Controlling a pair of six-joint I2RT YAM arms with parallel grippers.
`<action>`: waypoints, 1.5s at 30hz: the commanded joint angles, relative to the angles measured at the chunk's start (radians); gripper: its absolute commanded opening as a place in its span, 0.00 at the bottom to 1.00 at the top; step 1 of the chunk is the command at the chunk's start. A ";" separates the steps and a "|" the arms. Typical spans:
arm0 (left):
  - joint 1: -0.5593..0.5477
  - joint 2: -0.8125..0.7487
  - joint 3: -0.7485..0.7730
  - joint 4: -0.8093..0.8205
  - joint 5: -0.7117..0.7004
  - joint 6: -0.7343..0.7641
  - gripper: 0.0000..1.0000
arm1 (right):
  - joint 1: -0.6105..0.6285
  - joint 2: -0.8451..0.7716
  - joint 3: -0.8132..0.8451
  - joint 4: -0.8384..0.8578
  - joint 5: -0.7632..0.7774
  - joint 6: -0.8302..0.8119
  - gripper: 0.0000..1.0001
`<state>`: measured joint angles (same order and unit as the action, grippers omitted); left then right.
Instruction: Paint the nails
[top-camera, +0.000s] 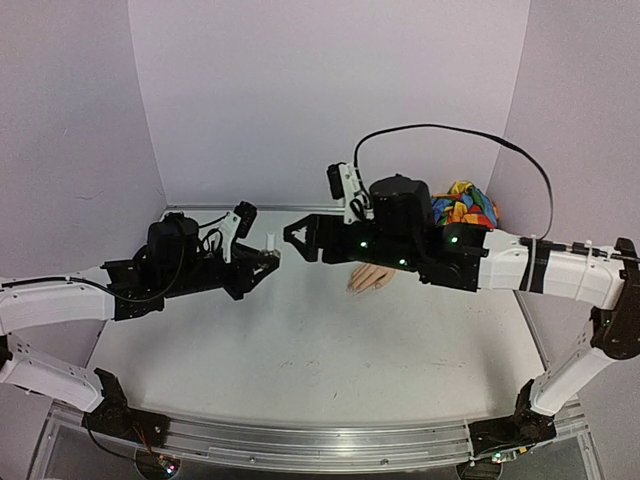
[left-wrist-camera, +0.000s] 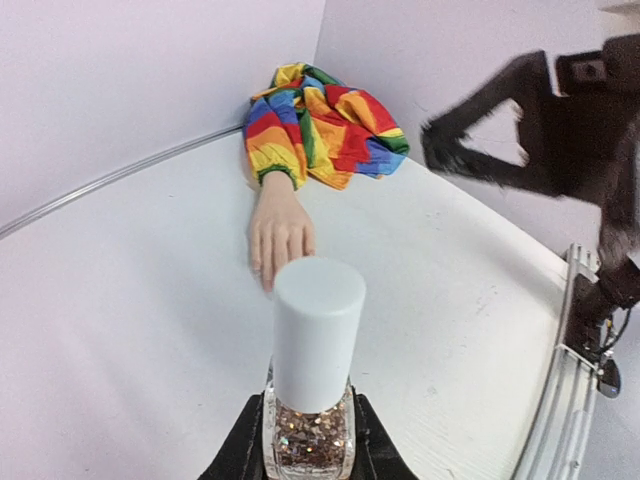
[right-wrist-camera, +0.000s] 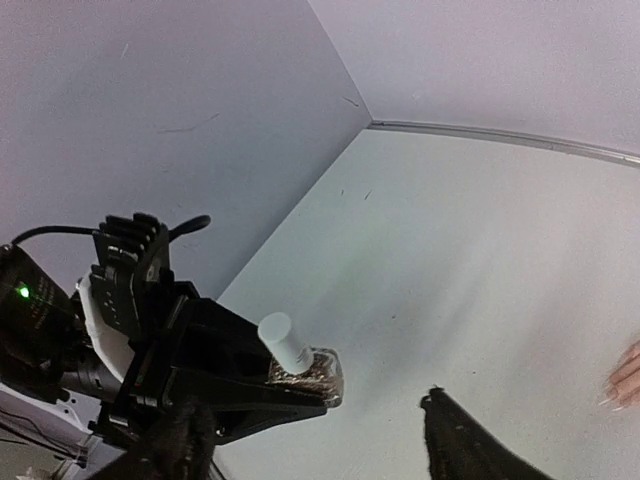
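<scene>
left of the counter's middle, the left gripper is clamped on the base of a glitter nail polish bottle, held upright with its white cap on. just across from it, mid-counter, the right gripper hangs with its jaws spread and empty, pointed at the cap but apart from it. step in hand, by judgement: opening the bottle; no brush is out. the next move calls for the right gripper to close squarely on the cap and twist while the left one resists. beyond, toward the far right corner, the mannequin hand lies palm down, its nails pointing toward the bottle, unpainted as far as can be told. the rainbow sleeve is bunched against the far wall. the bare counter gives open room near and centre; walls stand close at the far, left and right edges.
</scene>
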<state>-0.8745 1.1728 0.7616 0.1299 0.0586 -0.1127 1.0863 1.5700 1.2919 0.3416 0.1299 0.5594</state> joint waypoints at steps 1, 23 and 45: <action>0.006 -0.034 0.009 0.025 0.194 -0.098 0.00 | -0.071 -0.131 -0.102 0.111 -0.233 -0.065 0.85; -0.011 -0.061 0.067 0.045 0.899 -0.212 0.00 | -0.143 -0.043 -0.267 0.674 -1.052 -0.003 0.62; -0.011 -0.028 0.093 0.045 0.958 -0.198 0.00 | -0.095 0.077 -0.134 0.721 -1.089 0.037 0.41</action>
<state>-0.8829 1.1484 0.8051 0.1242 0.9791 -0.3183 0.9848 1.6512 1.0946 0.9813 -0.9291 0.5919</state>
